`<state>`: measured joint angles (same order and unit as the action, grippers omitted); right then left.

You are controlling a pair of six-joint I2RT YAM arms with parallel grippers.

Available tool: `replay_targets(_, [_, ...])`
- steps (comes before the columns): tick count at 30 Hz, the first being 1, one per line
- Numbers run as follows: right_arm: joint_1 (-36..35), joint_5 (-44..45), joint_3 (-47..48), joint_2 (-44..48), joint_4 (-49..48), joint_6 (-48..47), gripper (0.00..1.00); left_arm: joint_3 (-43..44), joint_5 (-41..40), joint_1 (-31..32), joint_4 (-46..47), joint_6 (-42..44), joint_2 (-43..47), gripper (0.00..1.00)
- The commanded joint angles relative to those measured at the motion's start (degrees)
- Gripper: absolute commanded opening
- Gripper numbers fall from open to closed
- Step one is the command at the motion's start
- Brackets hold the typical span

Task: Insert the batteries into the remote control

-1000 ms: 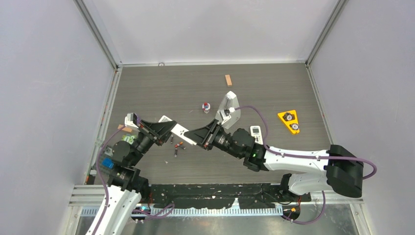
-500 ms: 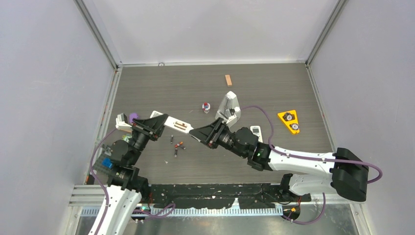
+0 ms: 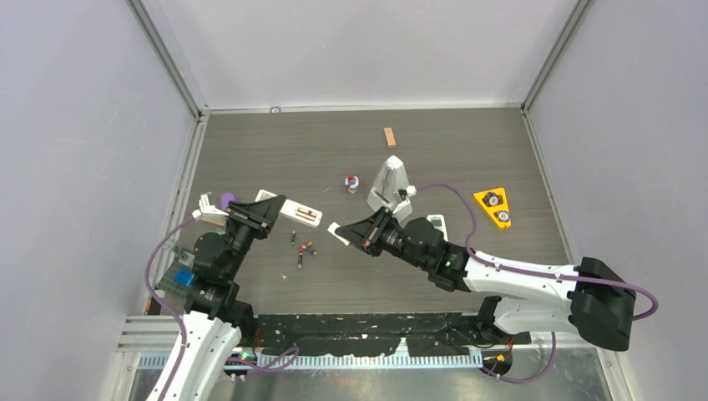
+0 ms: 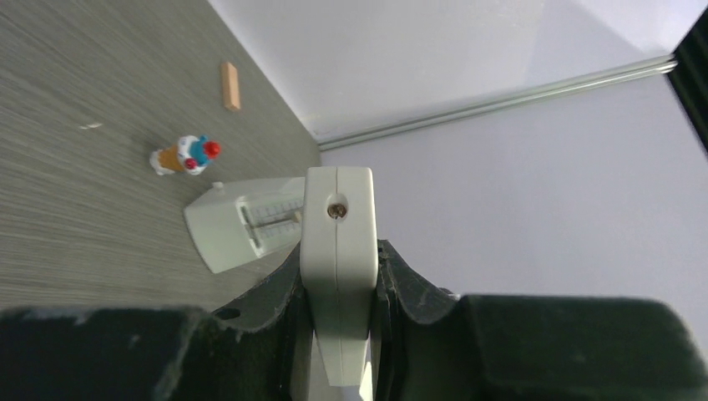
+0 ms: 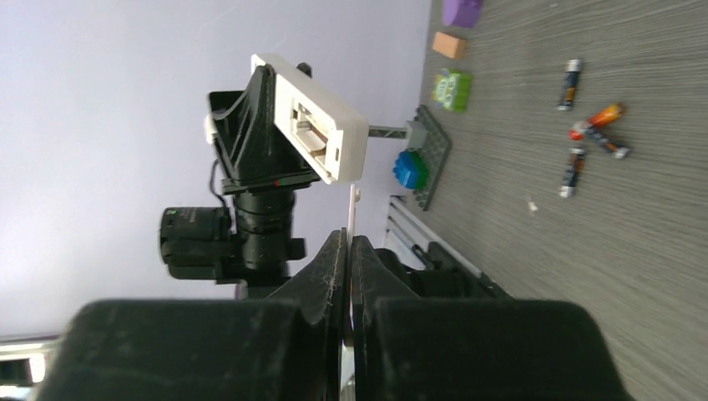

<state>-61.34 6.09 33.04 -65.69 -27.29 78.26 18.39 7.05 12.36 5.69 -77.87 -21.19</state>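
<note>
Top external view: the left tool [image 3: 253, 219] grasps the remote control [image 3: 288, 208] above the table [image 3: 317, 150]. Its battery compartment [image 5: 311, 134] is uncovered and looks empty. The right tool [image 3: 355, 235] is clenched on the thin white cover [image 3: 336, 230]. The batteries [image 3: 302, 249] lie loose on the table between the arms.

Bench ahead of me: grey metronome [image 3: 388, 174] upright; small red-blue toy [image 3: 351, 182] just left of it; wood block [image 3: 389, 136] farther back. Yellow triangle [image 3: 496, 209], two dials, right. Short white remote [image 3: 437, 224] near metronome. Blue brick [image 3: 184, 280], green brick [image 5: 452, 89] far left.
</note>
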Motion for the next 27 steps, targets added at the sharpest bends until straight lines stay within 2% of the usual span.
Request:
replay_targets(1, [2.17, -0.29, -1.29, 1.55, 6.02, -5.33, 0.06, 0.6, -3.15, -0.23, -3.51, 8.93, 0.7, 0.0])
replay_targets(8, [4.65, 8.36, -0.5, -4.01, 22.16, -22.27, 0.06, 5.22, 6.18, -0.23, -9.14, 22.63, -0.17, 0.0])
replay_targets(13, [4.8, 10.55, 0.83, -10.14, 24.7, -29.85, 0.11, 10.05, 12.18, -0.19, -17.56, 35.82, -0.43, 0.0])
replay_targets(14, [4.82, 10.67, 1.29, -10.94, 25.24, -30.82, 0.16, 10.62, 12.65, -0.23, -18.88, 37.43, -0.05, 0.0])
replay_targets(19, [4.9, 13.61, 0.76, -13.75, 26.3, -31.84, 0.27, 12.74, 12.29, -0.23, -24.8, 41.8, 3.32, 0.0])
replay_targets(24, [4.82, 16.88, 3.04, -12.68, 31.66, -32.75, 0.53, 13.52, 16.07, -0.2, -26.76, 45.63, 5.76, 0.0])
replay_targets(27, [4.44, 17.08, 4.12, -10.02, 34.07, -34.4, 0.62, 14.03, 21.31, -0.21, -26.45, 48.45, 5.58, 0.0])
